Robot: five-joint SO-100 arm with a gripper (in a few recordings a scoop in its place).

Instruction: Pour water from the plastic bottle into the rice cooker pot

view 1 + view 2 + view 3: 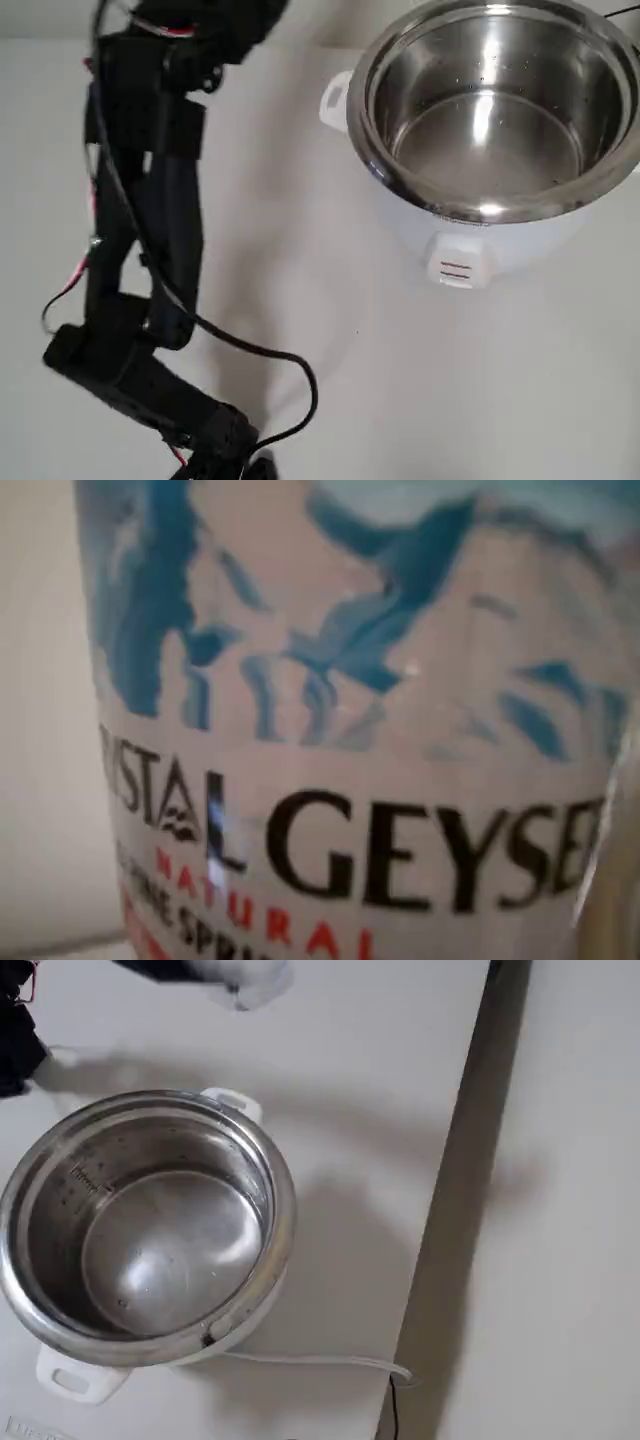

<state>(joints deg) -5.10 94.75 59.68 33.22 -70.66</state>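
1. Gripper: in the overhead view the black arm [150, 250] is running down the left side of the table [330, 330], and its lower end is reaching the bottom edge of the picture. The gripper tip is being cut off there, but the fingers are pinching the bottle.

2. Plastic bottle [350, 740]: one bottle is sitting very close in front of the wrist camera, blurred. Its label is showing blue mountain shapes over a pale ground, black lettering and red lettering beneath. The fingers are gripping the bottle, though no finger is appearing in the wrist view. No water can be made out through the label.

3. Cable [270, 355]: one black cable is looping from the arm across the table, lying between the arm and the cooker side of the surface.

4. Rice cooker pot [495, 110]: one shiny steel pot is sitting in a white cooker body [470, 250], well apart from the arm, at the upper right of the overhead view. The pot is standing open. Small droplets or specks are dotting its inner wall; any pooled water cannot be told.

5. Cooker fittings: two white side handles [75, 1380] are showing in the fixed view, and one white cord [320, 1362] is trailing from the body toward the table edge.

6. Obstructions: the table between arm and pot is lying bare apart from the cable.
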